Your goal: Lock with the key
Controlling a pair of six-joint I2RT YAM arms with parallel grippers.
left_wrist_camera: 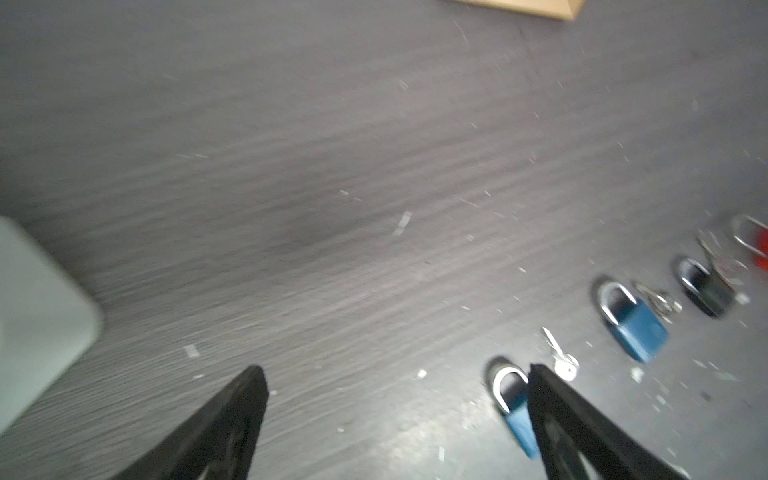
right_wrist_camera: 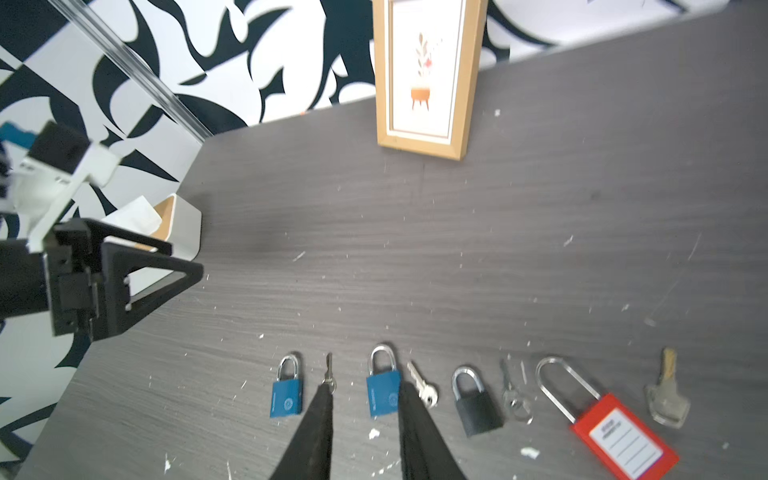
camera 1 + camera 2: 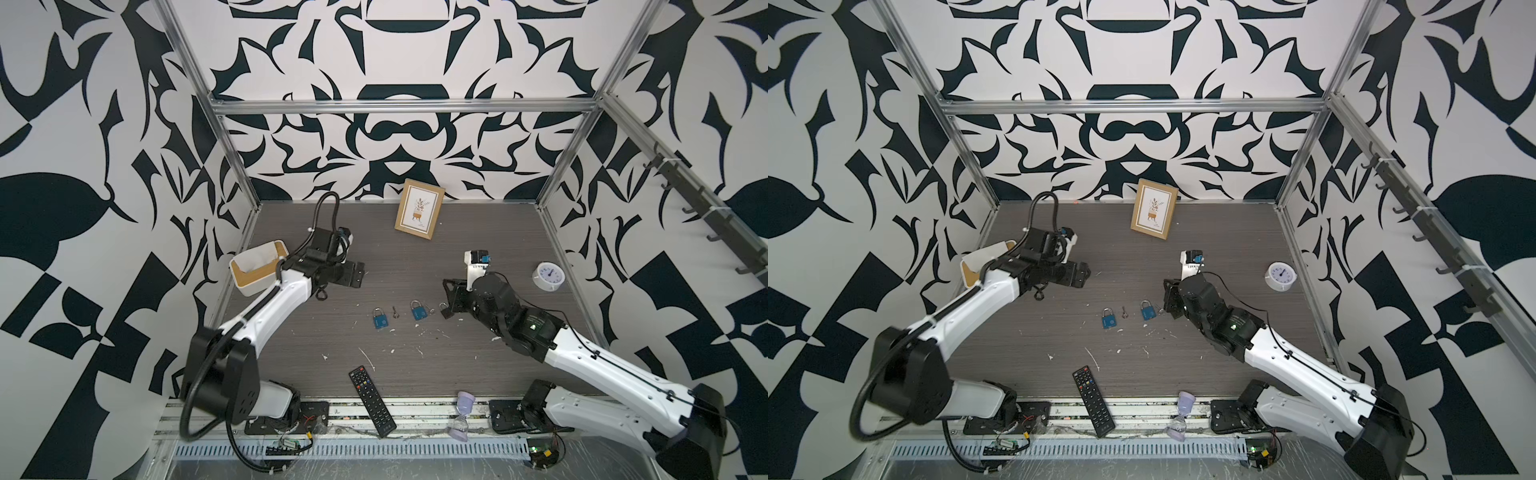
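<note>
Padlocks lie in a row on the dark table, a key beside each. From the left there is a blue padlock (image 3: 379,319) (image 2: 286,390), a small key (image 3: 395,313) (image 2: 328,372), a second blue padlock (image 3: 419,310) (image 2: 383,386) with its key (image 2: 422,386), a black padlock (image 2: 476,401) and a red long-shackle padlock (image 2: 615,436). My right gripper (image 3: 445,299) (image 2: 366,388) hovers just right of the second blue padlock, its jaws partly apart and empty. My left gripper (image 3: 357,274) (image 1: 395,374) is wide open and empty, raised to the left of the row.
A wooden picture frame (image 3: 419,210) leans on the back wall. A white box (image 3: 257,270) sits behind the left arm and a small clock (image 3: 548,276) at the right. A remote (image 3: 372,401) and an hourglass (image 3: 463,415) lie at the front edge.
</note>
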